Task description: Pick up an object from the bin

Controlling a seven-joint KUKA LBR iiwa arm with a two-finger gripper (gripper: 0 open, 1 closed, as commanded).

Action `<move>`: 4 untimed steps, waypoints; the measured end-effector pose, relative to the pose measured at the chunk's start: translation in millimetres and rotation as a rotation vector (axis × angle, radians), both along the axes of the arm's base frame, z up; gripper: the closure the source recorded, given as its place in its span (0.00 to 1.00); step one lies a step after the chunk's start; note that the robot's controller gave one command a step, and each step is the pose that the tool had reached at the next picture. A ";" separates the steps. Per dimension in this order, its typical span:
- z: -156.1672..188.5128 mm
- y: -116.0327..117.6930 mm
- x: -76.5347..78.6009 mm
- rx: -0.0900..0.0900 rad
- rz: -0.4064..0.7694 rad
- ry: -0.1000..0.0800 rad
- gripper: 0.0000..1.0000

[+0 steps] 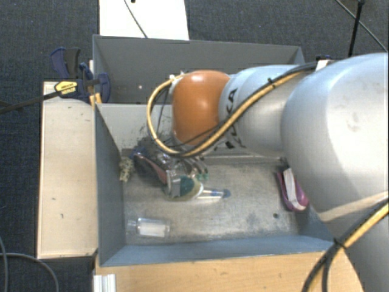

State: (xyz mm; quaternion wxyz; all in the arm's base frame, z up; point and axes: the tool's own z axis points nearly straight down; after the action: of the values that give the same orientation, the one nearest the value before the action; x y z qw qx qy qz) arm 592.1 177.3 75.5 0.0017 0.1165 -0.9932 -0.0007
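My gripper [157,165] is low in the left middle of the bin, under the arm's orange cover. Its dark body sits right over a teal, rounded thing [182,188] on the bin floor. Just to the right of that lies a clear plastic piece with a blue tip [214,194]. A small tan, knobbly thing [126,170] rests against the left wall, close to the gripper. Whether anything is held is hidden by the gripper body.
A clear plastic tube [148,227] lies near the front left corner. A purple and pink thing [291,191] sits by the right wall, partly under the arm. The big grey arm covers the bin's right and back.
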 end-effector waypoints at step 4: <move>-3.9 45.4 2.9 0.005 -0.150 -0.016 0.00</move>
State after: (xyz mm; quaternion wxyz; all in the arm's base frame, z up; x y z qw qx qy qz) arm 595.0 222.7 71.6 -0.0069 0.0418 -0.9991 -0.0024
